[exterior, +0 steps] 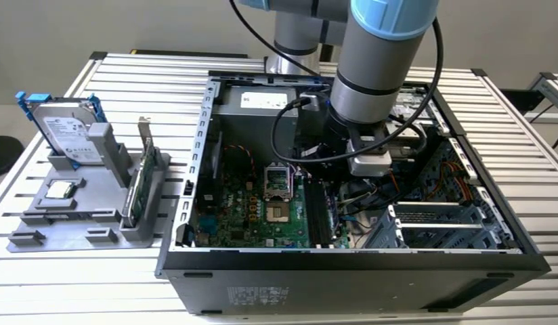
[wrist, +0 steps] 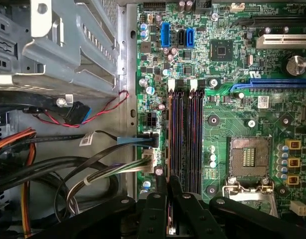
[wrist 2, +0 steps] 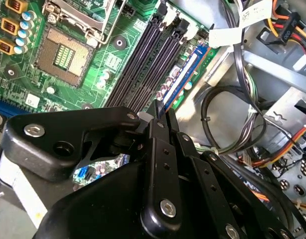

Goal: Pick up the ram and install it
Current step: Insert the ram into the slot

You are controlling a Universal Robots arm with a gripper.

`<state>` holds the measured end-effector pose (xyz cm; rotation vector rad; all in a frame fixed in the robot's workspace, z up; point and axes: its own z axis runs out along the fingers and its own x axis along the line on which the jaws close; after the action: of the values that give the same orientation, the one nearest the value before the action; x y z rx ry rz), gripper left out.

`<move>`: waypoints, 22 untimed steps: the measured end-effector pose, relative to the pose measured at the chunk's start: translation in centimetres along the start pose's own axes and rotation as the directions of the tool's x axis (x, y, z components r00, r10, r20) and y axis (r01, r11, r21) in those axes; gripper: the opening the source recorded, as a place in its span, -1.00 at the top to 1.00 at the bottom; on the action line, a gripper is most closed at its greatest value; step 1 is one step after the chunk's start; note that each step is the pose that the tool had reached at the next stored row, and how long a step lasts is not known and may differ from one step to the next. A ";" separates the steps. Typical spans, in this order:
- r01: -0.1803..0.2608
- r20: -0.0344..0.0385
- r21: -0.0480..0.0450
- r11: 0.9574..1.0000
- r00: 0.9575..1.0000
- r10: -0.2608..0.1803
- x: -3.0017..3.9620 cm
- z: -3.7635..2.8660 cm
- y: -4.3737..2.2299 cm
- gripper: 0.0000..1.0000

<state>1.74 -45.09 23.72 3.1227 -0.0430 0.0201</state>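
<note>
The ram point(wrist 2: 187, 73) is a thin stick seen edge-on, with a blue edge in the second wrist view. It stands along the memory slot point(wrist: 171, 134) nearest the board's edge. My gripper point(wrist 2: 160, 107) is shut on its middle, the black fingers point(wrist: 160, 186) pinching it from both sides. In the first wrist view the gripper point(wrist: 168, 183) sits over that same slot. How deep the stick sits in the slot is not visible. In the exterior view the arm's wrist point(exterior: 370, 159) reaches down into the open computer case point(exterior: 351, 261).
Empty memory slots point(wrist: 195, 134) and the CPU socket point(wrist: 250, 157) lie beside the stick. Cable bundles point(wrist: 68, 174) and a metal drive cage point(wrist: 68, 45) crowd the other side. A grey fixture point(exterior: 89, 233) outside the case holds a hard drive point(exterior: 71, 135) and a green card point(exterior: 139, 183).
</note>
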 end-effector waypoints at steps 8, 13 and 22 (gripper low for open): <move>0.000 0.000 0.000 1.000 1.000 0.000 0.00 0.06 0.07 1.00; 0.000 0.000 0.000 1.000 1.000 0.000 0.00 0.42 0.33 1.00; 0.007 0.000 0.000 1.000 1.000 -0.007 -0.14 0.84 0.38 1.00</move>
<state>1.60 -45.48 22.89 3.1227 -0.0321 0.0198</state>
